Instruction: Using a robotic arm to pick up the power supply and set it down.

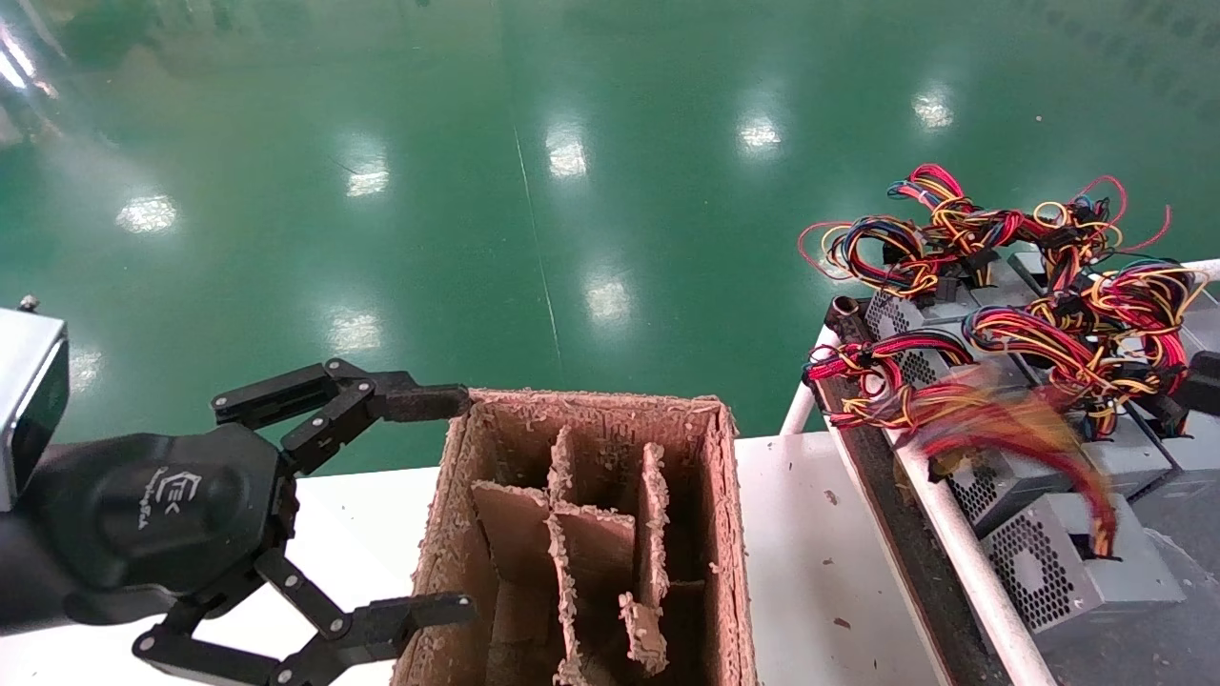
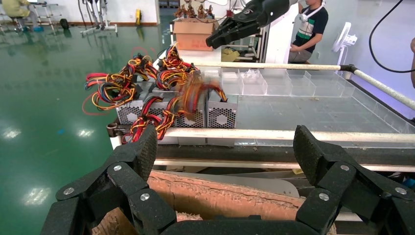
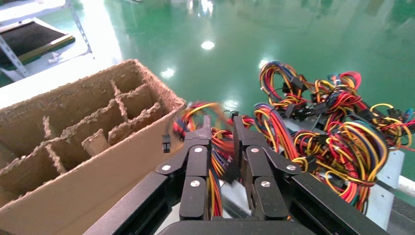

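Note:
Several grey power supply boxes (image 1: 1077, 567) with honeycomb vents sit in a tray at the right, under tangled red, yellow and black wires (image 1: 1010, 238). One wire bundle (image 1: 1010, 433) shows blurred above the front boxes, and again in the left wrist view (image 2: 195, 95). My right gripper (image 3: 221, 122) hovers above these wires, its fingers drawn close with nothing gripped. Only its fingertips show in the head view. The left wrist view shows it high over the tray (image 2: 211, 43). My left gripper (image 1: 462, 505) stands open and empty beside the cardboard box.
A worn cardboard box (image 1: 724, 534) with dividers stands on the white table between the arms. The tray's white rail (image 1: 963, 553) runs along its left side. Clear plastic compartments (image 2: 293, 83) lie beyond the boxes. A person (image 2: 308, 29) stands far off.

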Controlling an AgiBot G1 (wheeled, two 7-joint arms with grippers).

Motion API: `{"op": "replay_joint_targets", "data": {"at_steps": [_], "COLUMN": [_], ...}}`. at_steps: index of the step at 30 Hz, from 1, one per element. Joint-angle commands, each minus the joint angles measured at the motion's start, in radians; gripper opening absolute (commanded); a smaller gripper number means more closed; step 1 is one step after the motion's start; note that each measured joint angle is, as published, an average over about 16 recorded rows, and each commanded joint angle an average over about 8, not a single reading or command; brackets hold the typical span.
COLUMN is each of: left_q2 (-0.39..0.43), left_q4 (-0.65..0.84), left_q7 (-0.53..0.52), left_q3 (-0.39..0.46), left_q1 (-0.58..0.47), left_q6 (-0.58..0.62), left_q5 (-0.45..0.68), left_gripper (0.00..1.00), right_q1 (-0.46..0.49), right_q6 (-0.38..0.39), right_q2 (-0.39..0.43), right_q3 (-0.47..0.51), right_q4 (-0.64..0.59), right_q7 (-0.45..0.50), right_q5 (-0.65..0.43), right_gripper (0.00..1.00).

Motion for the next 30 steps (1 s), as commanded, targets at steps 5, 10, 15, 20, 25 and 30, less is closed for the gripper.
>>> {"op": "replay_joint_targets", "data": {"at_steps": [5,10,15,20,25,30], "left_q2": [0.0,0.0,0.0,0.0,0.0,0.0], "left_q4": [0.0,0.0,0.001,0.001,0.001,0.001], "left_q7": [0.0,0.0,0.0,0.0,0.0,0.001], "left_q3": [0.0,0.0,0.0,0.0,0.0,0.001], "left_q1": [0.0,0.0,0.0,0.0,0.0,0.0], "left_q6": [0.0,0.0,0.0,0.0,0.0,0.0], "left_q5": [0.0,0.0,0.0,0.0,0.0,0.0], "left_gripper": [1.0,1.0,1.0,1.0,1.0,1.0], "right_q1": [0.067,0.081,0.069,0.053,0.036,0.02], "right_q6": [-0.027,-0.029,-0.022,-0.016,-0.009,-0.002], "right_q2": [-0.032,-0.059,-0.088,-0.12,-0.152,-0.185], "right_q3": [0.001,0.011,0.029,0.049,0.069,0.089], "right_q4": [-0.027,-0.029,0.016,0.065,0.113,0.162], "right_q7": [0.025,0.034,0.048,0.062,0.077,0.092], "right_q5": [-0.043,-0.05,-0.066,-0.077,-0.088,-0.099], "right_gripper": [1.0,1.0,1.0,1.0,1.0,1.0]}}
